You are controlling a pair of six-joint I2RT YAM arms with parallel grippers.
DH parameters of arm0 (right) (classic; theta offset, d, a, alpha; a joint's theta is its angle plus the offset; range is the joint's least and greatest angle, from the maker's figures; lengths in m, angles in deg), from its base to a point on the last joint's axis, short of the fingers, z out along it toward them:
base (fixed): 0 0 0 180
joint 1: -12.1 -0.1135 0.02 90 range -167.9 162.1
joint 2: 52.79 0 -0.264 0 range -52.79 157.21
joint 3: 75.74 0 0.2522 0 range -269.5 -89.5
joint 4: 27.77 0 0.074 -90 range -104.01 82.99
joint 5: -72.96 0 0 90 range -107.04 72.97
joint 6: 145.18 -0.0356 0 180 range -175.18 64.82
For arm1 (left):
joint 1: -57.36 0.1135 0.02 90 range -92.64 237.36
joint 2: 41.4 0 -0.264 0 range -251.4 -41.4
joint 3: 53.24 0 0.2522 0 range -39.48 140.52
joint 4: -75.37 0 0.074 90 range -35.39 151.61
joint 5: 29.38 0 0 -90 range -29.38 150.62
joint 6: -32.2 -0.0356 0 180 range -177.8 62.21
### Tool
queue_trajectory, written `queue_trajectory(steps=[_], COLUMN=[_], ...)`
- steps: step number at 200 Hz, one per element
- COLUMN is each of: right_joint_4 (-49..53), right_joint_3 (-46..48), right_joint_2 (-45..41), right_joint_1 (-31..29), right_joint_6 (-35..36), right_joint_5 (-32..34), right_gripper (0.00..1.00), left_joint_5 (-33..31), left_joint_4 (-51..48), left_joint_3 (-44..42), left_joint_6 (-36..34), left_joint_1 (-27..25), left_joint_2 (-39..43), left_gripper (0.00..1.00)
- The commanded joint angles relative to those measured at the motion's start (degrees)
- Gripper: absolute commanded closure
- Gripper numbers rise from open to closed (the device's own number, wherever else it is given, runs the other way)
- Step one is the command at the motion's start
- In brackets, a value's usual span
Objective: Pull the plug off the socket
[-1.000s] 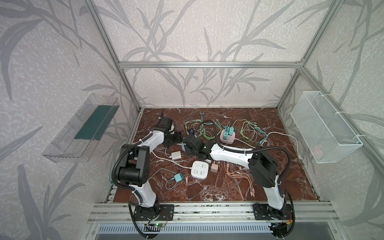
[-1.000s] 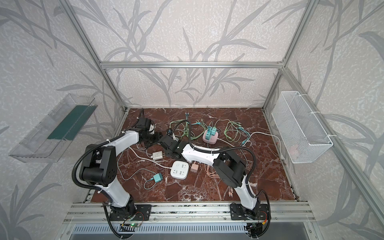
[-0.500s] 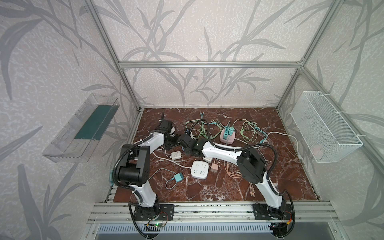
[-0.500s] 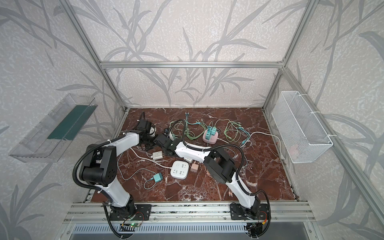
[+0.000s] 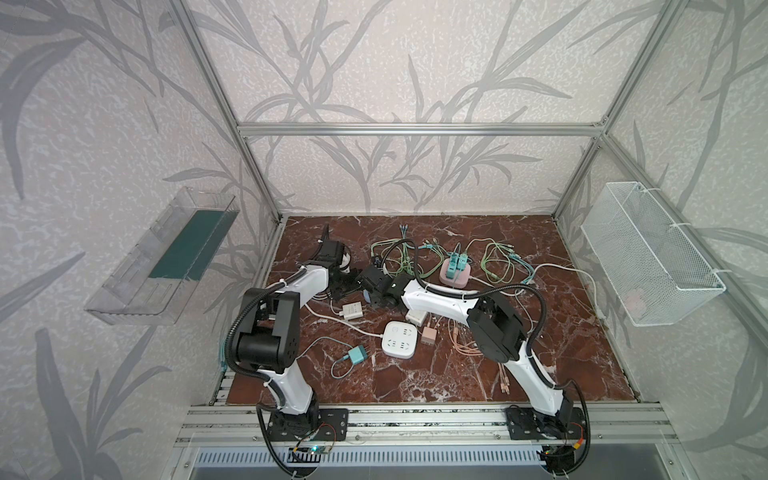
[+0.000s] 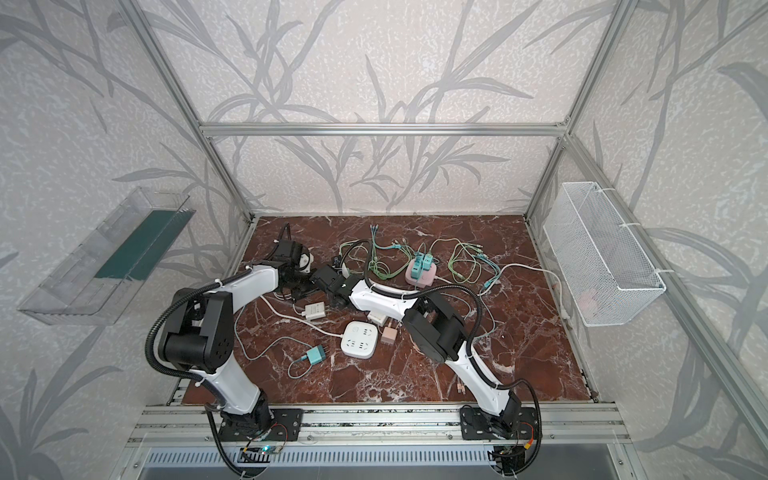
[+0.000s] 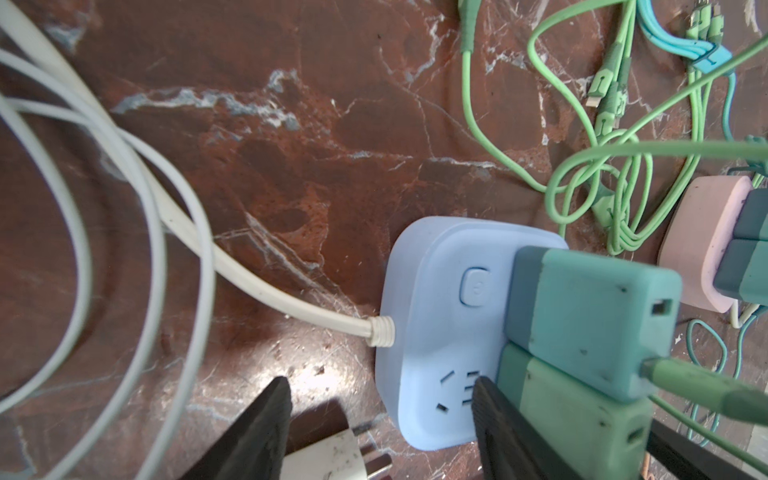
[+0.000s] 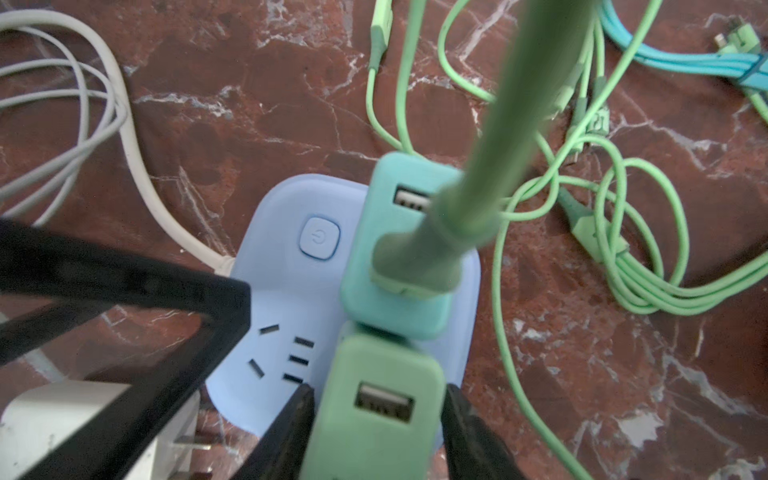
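Observation:
The light blue socket (image 8: pixel 282 299) lies flat on the marble with two plugs standing in it. My right gripper (image 8: pixel 378 399) is closing on the light green plug (image 8: pixel 382 432), one jaw on each side. Behind it stands a teal plug (image 8: pixel 395 311) with a green cable (image 8: pixel 519 124) in its port. My left gripper (image 7: pixel 380 386) is open and straddles the socket's (image 7: pixel 436 316) edge, one finger on its top face beside the green plug (image 7: pixel 573 419), the other over the marble. In both top views the two grippers meet at the table's left middle (image 5: pixel 361 286) and hide the socket.
A white adapter (image 7: pixel 328 457) lies beside the left fingers, with white cable loops (image 7: pixel 124 166) beyond. A pink socket (image 5: pixel 455 272) with teal plugs, green cables (image 5: pixel 399 257), a white power strip (image 5: pixel 400 339) and a loose teal plug (image 5: pixel 356 355) are scattered around. A wire basket (image 5: pixel 648 257) hangs on the right.
My right gripper has swung left to the blue socket and is closing on the light green plug. The left gripper has barely moved, its jaws slightly narrower.

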Motion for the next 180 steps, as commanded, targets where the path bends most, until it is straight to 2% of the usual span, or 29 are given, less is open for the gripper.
queue_trajectory(steps=[1, 60, 98, 149, 180], right_joint_4=[0.85, 0.57, 0.33, 0.00, -1.18], right_joint_3=[-1.83, -2.91, -2.92, -3.77, -3.90], right_joint_2=[1.40, 1.88, 1.49, 1.90, 1.38], right_joint_1=[0.40, 0.95, 1.36, 1.99, 2.00], right_joint_6=[-0.10, 1.11, 1.70, 1.92, 2.19], right_joint_5=[-0.78, -2.35, -3.03, -5.02, -6.17], right_gripper=[0.53, 0.66, 0.73, 0.74, 0.76], left_joint_5=[0.10, 2.45, 1.69, 1.28, -1.70], left_joint_4=[-1.05, -1.37, -2.32, -3.02, -5.43], left_joint_3=[0.75, 2.55, 3.61, 4.08, 5.68], left_joint_6=[-1.45, -2.26, -3.01, -3.35, -3.54], left_joint_1=[-0.04, -0.13, -0.34, -1.17, -1.93], left_joint_2=[-0.09, -2.97, -4.40, -5.95, -7.63], left_gripper=[0.31, 0.37, 0.39, 0.42, 0.44])
